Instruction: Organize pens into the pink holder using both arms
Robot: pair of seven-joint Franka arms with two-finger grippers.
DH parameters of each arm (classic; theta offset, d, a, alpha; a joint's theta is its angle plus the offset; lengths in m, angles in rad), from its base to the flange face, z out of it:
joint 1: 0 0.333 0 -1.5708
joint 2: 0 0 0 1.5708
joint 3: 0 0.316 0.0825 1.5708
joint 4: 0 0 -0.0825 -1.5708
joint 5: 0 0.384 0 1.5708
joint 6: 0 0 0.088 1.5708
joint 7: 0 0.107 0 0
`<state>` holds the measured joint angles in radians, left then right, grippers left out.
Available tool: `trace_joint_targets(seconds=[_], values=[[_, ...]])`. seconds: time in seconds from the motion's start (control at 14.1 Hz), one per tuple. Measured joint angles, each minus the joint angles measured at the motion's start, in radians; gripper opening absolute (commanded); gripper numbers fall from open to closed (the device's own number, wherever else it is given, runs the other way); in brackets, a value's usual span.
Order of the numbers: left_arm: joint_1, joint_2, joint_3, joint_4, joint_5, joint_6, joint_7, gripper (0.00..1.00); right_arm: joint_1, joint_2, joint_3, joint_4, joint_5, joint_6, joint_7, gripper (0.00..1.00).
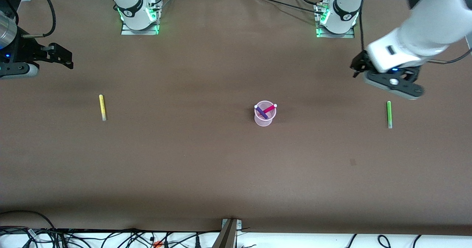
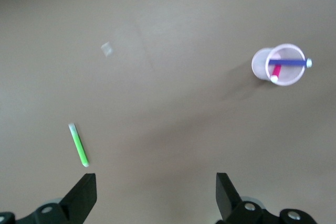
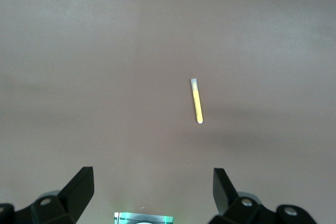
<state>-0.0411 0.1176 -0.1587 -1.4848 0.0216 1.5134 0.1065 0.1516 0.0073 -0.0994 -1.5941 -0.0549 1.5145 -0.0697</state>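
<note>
The pink holder [image 1: 264,120] stands upright mid-table with a purple pen [image 1: 261,111] and a magenta pen [image 1: 270,108] leaning crossed inside it. A yellow pen [image 1: 102,107] lies flat toward the right arm's end of the table, and a green pen [image 1: 389,114] lies flat toward the left arm's end. My left gripper [image 1: 394,83] hovers open and empty above the table beside the green pen [image 2: 79,144]; its wrist view also shows the holder [image 2: 261,65]. My right gripper [image 1: 61,57] hangs open and empty over the table's end, apart from the yellow pen [image 3: 197,100].
The two arm bases [image 1: 139,14] [image 1: 337,16] glow green along the table edge farthest from the front camera. Cables [image 1: 110,238] and a metal bracket [image 1: 230,227] run along the nearest edge. A small dark mark [image 1: 353,162] shows on the brown tabletop.
</note>
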Motion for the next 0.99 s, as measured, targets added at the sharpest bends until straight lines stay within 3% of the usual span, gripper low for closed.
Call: trace_joint_targets(seconds=[0.28, 0.49, 0.99], values=[[-0.050, -0.107, 0.158, -0.162, -0.053, 0.104, -0.046, 1.00, -0.001, 0.000, -0.003, 0.001, 0.000, 0.004, 0.000, 1.00], [-0.085, -0.161, 0.167, -0.238, -0.053, 0.166, -0.092, 1.00, -0.005, 0.001, -0.010, 0.017, 0.000, 0.019, 0.000, 1.00], [-0.099, -0.162, 0.142, -0.248, 0.019, 0.177, -0.097, 1.00, -0.005, 0.016, -0.010, 0.038, 0.000, 0.032, 0.000, 1.00]])
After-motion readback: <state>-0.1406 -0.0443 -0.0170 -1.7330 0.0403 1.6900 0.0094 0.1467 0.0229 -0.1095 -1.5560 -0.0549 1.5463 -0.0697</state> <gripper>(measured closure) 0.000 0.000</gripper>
